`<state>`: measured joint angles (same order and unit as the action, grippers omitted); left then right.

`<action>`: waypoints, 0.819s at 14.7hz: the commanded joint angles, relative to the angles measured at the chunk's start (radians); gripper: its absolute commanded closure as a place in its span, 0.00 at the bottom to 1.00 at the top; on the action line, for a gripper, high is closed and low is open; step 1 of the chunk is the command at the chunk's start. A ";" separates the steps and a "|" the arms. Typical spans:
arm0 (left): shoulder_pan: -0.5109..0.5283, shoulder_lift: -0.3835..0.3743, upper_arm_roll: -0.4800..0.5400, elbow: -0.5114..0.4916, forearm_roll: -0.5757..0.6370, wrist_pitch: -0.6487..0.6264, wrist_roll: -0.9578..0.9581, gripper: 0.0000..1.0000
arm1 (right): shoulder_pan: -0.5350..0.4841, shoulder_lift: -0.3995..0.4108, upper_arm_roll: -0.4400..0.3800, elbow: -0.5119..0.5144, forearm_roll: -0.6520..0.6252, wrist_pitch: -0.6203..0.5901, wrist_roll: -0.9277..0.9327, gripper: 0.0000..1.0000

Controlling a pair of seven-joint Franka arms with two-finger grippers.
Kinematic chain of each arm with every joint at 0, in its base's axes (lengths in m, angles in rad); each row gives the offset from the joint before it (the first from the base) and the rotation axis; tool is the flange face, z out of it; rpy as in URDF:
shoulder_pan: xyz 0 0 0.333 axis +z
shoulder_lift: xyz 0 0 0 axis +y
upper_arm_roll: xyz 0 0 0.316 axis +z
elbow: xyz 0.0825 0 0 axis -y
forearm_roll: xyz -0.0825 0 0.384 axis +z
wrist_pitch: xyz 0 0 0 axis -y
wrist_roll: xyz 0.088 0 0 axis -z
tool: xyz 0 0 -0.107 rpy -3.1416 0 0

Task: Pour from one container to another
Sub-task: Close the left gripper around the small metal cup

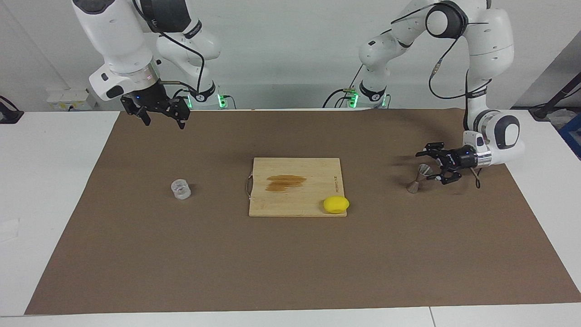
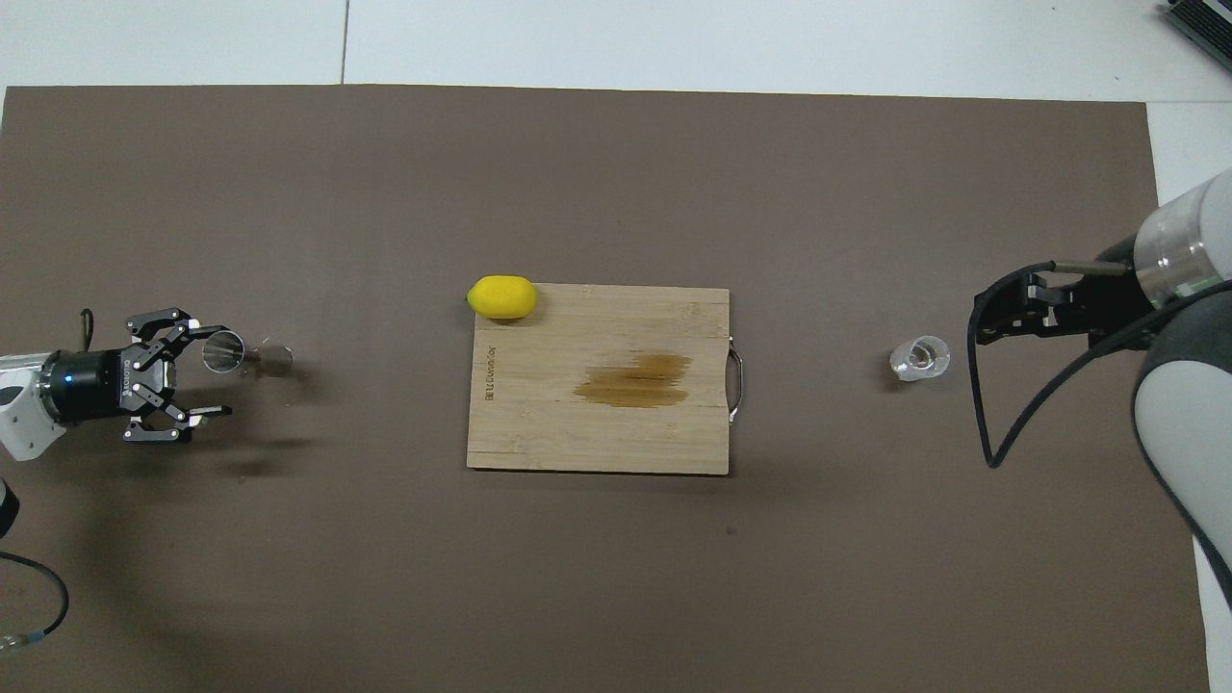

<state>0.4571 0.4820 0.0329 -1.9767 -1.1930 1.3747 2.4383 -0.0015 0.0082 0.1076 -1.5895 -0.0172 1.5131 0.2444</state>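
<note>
Currently: both claws standing released, nothing grasped.

Left gripper [image 1: 431,167] is hovering low, turned sideways, fingers spread just beside the metal jigger [image 1: 418,178]; contact cannot be confirmed. Jigger, silvery and hourglass-shaped with two cones at a narrow waist, is standing on the brown mat [image 1: 290,263] toward the left arm's end; its contents cannot be seen. Glass cup [image 1: 181,189], short, clear, thick-walled, is sitting toward the right arm's end; contents are not discernible. Right gripper [image 1: 159,116] is waiting raised over the mat edge, fingers apart. Between the vessels, a bamboo cutting board [image 1: 295,187] with wire handle and dark stain is bearing a smooth yellow lemon [image 1: 336,204] at its corner.
</note>
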 commanded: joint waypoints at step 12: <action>-0.008 0.003 -0.004 -0.030 -0.117 0.043 0.022 0.00 | -0.011 -0.024 0.004 -0.029 -0.006 0.019 -0.019 0.00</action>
<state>0.4566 0.4861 0.0277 -1.9881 -1.2825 1.3996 2.4388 -0.0015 0.0082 0.1076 -1.5895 -0.0172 1.5131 0.2444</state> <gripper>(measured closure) 0.000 0.000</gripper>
